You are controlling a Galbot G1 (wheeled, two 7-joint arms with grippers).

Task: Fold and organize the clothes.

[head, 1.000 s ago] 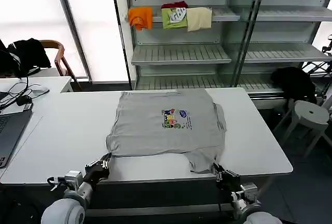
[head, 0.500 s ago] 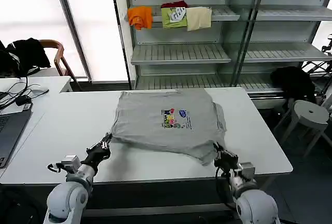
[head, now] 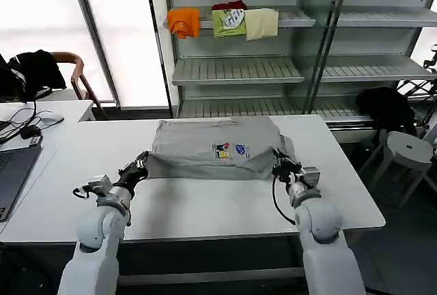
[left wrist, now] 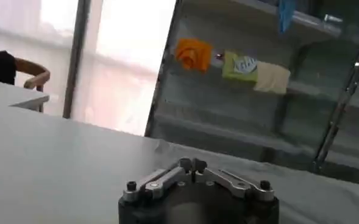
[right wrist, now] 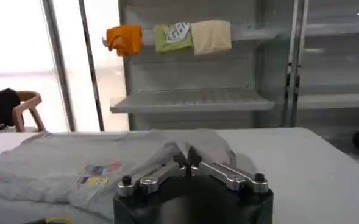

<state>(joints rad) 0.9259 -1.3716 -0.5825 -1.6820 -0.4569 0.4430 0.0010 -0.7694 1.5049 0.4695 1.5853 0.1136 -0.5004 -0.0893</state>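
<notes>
- Head view: your shirt [head: 212,150] lies mid-table [head: 205,206], its near hem lifted and carried toward the collar. The left gripper [head: 140,166] and right gripper [head: 278,160] each pinch a hem corner, keeping the fold edge straight.
- Left wrist view: the left gripper [left wrist: 191,165] has its jaws closed together on cloth, judging by the head view.
- Right wrist view: the right gripper [right wrist: 187,159] has its jaws clamped on the shirt [right wrist: 75,164], whose fabric drapes behind them.

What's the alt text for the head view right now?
Both grippers pinch the near hem of a grey shirt on a white table, folding it away from the robot: left gripper at one corner, right gripper at the other. Folded garments sit on a shelf behind.
</notes>
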